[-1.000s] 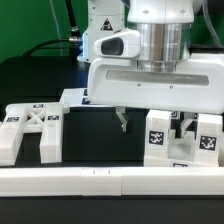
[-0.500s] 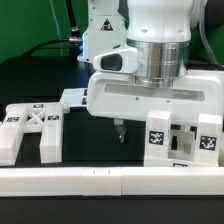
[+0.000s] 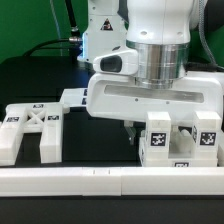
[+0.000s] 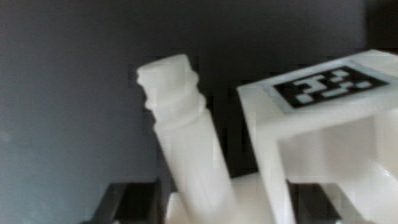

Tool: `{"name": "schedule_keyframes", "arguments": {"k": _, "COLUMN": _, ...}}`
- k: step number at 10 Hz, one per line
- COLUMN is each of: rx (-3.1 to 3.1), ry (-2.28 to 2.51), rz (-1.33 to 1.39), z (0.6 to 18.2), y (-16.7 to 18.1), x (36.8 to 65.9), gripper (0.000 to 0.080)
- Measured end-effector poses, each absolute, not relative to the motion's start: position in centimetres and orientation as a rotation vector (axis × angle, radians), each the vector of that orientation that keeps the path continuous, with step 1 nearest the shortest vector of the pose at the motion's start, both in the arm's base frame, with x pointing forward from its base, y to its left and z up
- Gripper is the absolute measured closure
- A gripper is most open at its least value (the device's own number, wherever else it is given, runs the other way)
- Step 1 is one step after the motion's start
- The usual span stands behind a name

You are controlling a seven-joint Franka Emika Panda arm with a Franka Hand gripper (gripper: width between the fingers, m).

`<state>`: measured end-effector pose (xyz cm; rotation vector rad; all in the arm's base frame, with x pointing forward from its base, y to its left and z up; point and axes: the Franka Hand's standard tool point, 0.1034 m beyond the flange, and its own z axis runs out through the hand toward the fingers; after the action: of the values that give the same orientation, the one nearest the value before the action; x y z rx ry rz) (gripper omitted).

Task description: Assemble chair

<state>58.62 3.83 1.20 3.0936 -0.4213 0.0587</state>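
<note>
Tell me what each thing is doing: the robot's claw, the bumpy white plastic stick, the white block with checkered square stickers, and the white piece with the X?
Two-finger gripper: closing on the stick.
White ridged plastic stick: between the fingers, close beside the tagged block.
White blocky plastic part with black-and-white square tags: standing on the black table, one side wall between the closing fingers.
White X-braced plastic panel: resting on the table at the exterior view's left, untouched.

Bare black tabletop (image 3: pixel 90 135) between X-braced panel (image 3: pixel 30 125) and tagged blocks (image 3: pixel 157 150): open for passing. Closed off in front by long white rail (image 3: pixel 100 182) (across the whole width). Tight at the blocks: ribbed white post (image 4: pixel 187 130) just beside one, narrow gap only.
</note>
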Motion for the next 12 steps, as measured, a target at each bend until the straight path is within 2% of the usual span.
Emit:
{"name": "schedule_keyframes", "arguments": {"k": 3, "rx": 3.096, "ry": -0.413, "rz": 0.059, "z": 1.6, "y": 3.8, "x": 58.7, "gripper": 0.0479}}
{"name": "schedule_keyframes", "arguments": {"k": 8, "rx": 3.127, "ry": -0.366, "rz": -0.074, "z": 7.5, "y": 1.4, "x": 58.9, "gripper": 0.0479}}
{"name": "schedule_keyframes", "arguments": {"k": 10, "rx": 3.125, "ry": -0.368, "rz": -0.092, "z": 7.2, "y": 1.4, "x": 58.8, "gripper": 0.0479}}
{"name": "schedule_keyframes", "arguments": {"k": 12, "rx": 3.111, "ry": -0.382, "rz": -0.346, "z": 7.2, "y": 1.1, "x": 57.9, "gripper": 0.0479}}
